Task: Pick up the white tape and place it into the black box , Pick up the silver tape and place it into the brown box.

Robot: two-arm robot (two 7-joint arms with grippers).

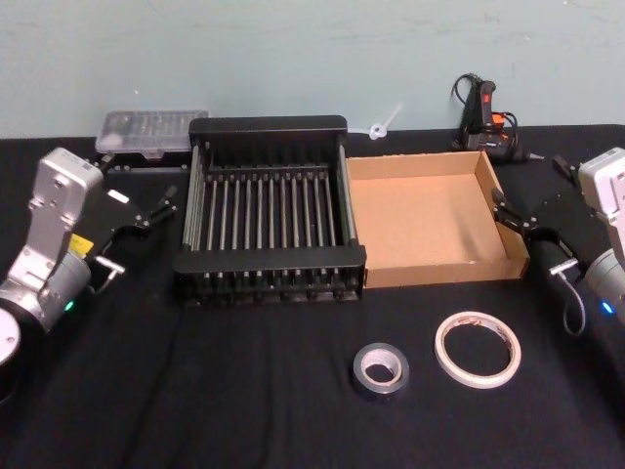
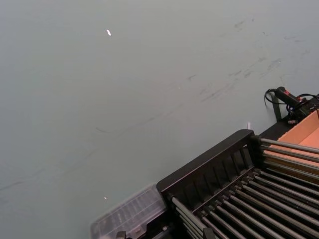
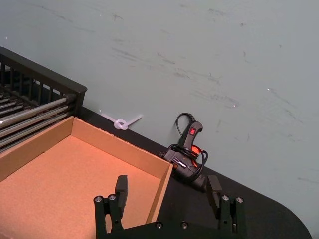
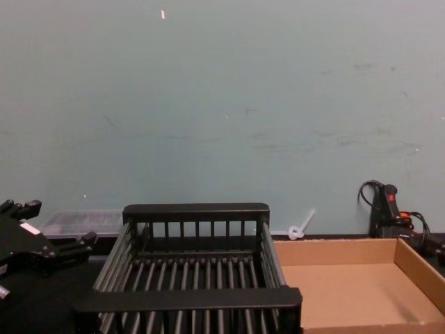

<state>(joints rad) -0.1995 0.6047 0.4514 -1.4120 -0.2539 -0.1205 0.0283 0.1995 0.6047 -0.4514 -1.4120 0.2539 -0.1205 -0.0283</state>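
Observation:
The white tape (image 1: 478,349) lies flat on the black table near the front, right of centre. Just left of it sits the silver tape (image 1: 381,370), a smaller dark grey roll. The black box (image 1: 269,125) stands mid-table, its slatted floor bare; the brown box (image 1: 439,269) adjoins its right side, also bare. My left gripper (image 1: 145,230) hovers open left of the black box. My right gripper (image 1: 527,186) hangs open at the brown box's far right corner. In the right wrist view its fingers (image 3: 121,188) straddle that corner of the brown box (image 3: 50,174).
A clear plastic case (image 1: 151,132) lies behind the black box at the back left. A black glue gun (image 1: 483,117) with its cord and a white plastic tie (image 1: 384,125) lie at the back by the pale wall. Open tabletop surrounds both tapes.

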